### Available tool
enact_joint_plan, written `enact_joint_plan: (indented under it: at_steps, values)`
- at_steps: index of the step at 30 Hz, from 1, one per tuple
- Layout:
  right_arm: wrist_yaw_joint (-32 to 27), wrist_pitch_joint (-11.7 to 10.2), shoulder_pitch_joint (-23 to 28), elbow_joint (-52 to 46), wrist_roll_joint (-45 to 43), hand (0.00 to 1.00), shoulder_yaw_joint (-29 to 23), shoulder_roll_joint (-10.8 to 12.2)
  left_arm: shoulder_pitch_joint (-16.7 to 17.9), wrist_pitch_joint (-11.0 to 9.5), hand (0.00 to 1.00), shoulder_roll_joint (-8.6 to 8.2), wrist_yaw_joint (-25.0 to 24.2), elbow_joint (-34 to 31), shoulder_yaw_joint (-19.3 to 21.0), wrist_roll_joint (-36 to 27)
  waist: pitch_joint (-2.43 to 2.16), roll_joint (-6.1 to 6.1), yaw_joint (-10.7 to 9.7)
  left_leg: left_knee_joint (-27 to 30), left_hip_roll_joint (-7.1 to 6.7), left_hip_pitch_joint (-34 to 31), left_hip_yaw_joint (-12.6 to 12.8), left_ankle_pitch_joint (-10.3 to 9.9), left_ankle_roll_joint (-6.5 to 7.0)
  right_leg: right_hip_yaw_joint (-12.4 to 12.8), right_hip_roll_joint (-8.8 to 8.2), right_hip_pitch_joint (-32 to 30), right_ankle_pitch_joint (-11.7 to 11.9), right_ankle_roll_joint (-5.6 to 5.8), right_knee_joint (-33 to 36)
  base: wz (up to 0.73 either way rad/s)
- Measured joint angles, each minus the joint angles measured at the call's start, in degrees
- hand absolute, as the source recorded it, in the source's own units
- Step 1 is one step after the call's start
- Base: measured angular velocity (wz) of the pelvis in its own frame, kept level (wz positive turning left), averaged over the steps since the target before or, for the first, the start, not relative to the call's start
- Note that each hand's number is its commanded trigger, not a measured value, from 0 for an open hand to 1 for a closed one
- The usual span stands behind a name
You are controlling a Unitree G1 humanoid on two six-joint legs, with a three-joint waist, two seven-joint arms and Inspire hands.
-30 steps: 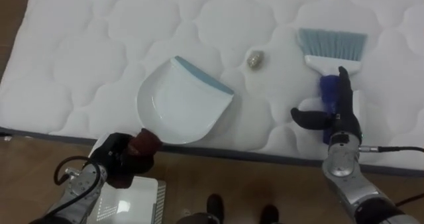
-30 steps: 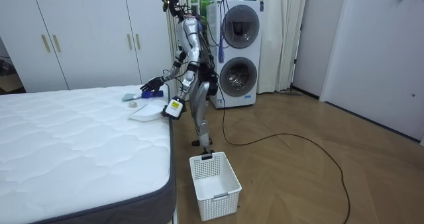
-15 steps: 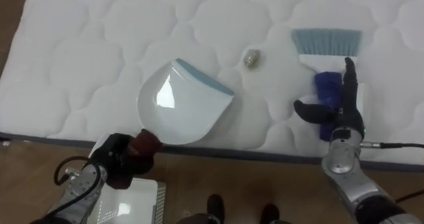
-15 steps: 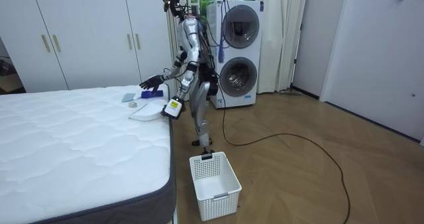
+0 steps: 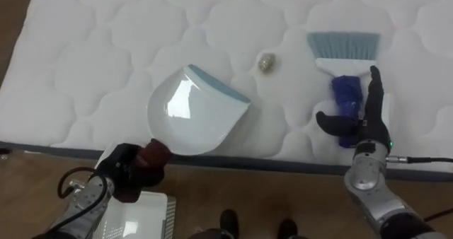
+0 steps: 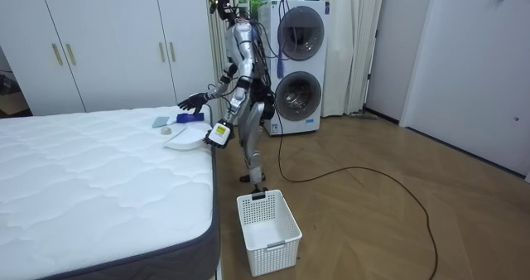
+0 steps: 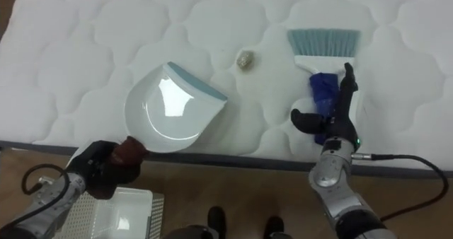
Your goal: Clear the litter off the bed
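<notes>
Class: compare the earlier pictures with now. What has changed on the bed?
The open right hand has slid to the robot's right, uncovering more of the brush handle. The dustpan, gripped by the left hand, has tipped slightly. Brush and debris stayed put.

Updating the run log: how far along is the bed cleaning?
Done: the left hand grips the dustpan by its handle, pan over the mattress edge. In hand: the right hand hovers open over the brush, at its blue handle, not yet closed on it. Left: grip the brush, sweep the small scrap, lying between pan and brush, into the dustpan.
</notes>
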Motion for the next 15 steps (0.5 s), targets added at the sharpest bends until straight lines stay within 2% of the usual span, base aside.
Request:
enact_joint_plan:
  at_steps: [5,15]
  values:
    - [0.0,1.1,1.2,0.7,0.4,0.00,1.0,0.0,0.0,0.9,1.00,0.00,0.0,0.1,0.0,0.0,0.00,0.00,0.1,0.4,0.02,0.0,0.0,0.0,0.01,0.0,0.00,0.1,0.0,-0.01,0.0,0.00]
    - [1.6,1.1,1.6,3.7,0.6,0.00,1.5,0.0,0.1,0.9,1.00,0.00,0.0,0.0,-0.1,-0.1,0.00,0.00,0.1,0.7,0.09,0.0,0.0,0.0,0.07,0.0,0.06,0.3,0.0,-0.03,0.0,0.00]
